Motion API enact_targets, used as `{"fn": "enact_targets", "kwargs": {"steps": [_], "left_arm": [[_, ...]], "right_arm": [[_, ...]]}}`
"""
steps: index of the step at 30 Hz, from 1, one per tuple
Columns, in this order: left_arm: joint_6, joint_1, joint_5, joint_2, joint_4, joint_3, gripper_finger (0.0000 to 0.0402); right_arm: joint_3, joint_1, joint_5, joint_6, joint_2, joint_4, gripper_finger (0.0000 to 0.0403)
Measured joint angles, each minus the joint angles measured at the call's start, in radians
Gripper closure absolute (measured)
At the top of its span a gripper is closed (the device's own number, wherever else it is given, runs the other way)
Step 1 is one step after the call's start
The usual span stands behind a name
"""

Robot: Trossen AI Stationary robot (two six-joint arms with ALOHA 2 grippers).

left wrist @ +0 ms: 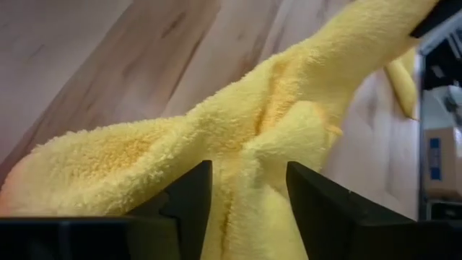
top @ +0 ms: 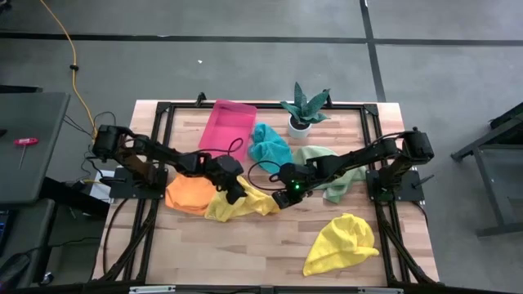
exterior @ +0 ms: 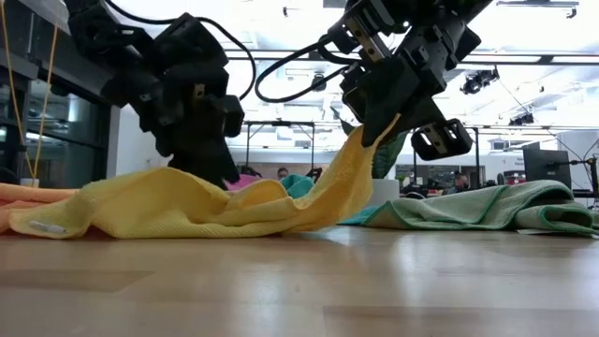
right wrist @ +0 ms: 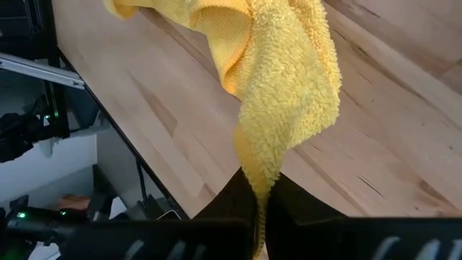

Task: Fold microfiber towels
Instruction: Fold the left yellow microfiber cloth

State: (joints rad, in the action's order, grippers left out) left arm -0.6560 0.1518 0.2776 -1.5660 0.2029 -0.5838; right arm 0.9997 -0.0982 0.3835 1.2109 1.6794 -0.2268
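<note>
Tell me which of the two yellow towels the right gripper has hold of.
The yellow towel in the table's middle, beside the orange towel. The right gripper pinches one end of it. The other yellow towel lies alone, untouched.

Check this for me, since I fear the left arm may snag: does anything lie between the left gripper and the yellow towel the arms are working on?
Nothing visible does. The left gripper sits right at the yellow towel, its open fingers flanking a fold of cloth. The right gripper pinches the same towel's other end, raised off the table.
</note>
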Motion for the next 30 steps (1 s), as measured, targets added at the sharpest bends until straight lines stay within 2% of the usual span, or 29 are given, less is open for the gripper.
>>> {"fn": "enact_targets", "kwargs": {"steps": [4,10,14,18,23,30], "left_arm": [[0.046,0.013,0.038,0.057,0.003,0.0,0.0221],[0.137,-0.046,0.016,0.198,-0.007,0.0,0.0221],[0.248,-0.16,-0.147,0.254,-0.047,0.0,0.0221],[0.312,-0.295,-0.365,0.233,-0.065,-0.001,0.022],[0.311,-0.406,-0.563,0.125,-0.108,-0.062,0.022],[0.33,-0.44,-0.732,-0.092,-0.297,-0.305,0.022]], "right_arm": [[0.0,0.0,-0.024,-0.005,0.0,0.006,0.0403],[0.0,0.0,-0.034,-0.023,0.0,0.015,0.0403],[0.0,0.0,-0.034,-0.025,0.0,0.015,0.0403],[0.0,0.0,-0.036,-0.022,0.0,0.015,0.0403],[0.0,0.0,-0.04,-0.015,0.0,0.015,0.0403],[0.0,0.0,-0.041,-0.013,0.0,0.015,0.0403]]}}
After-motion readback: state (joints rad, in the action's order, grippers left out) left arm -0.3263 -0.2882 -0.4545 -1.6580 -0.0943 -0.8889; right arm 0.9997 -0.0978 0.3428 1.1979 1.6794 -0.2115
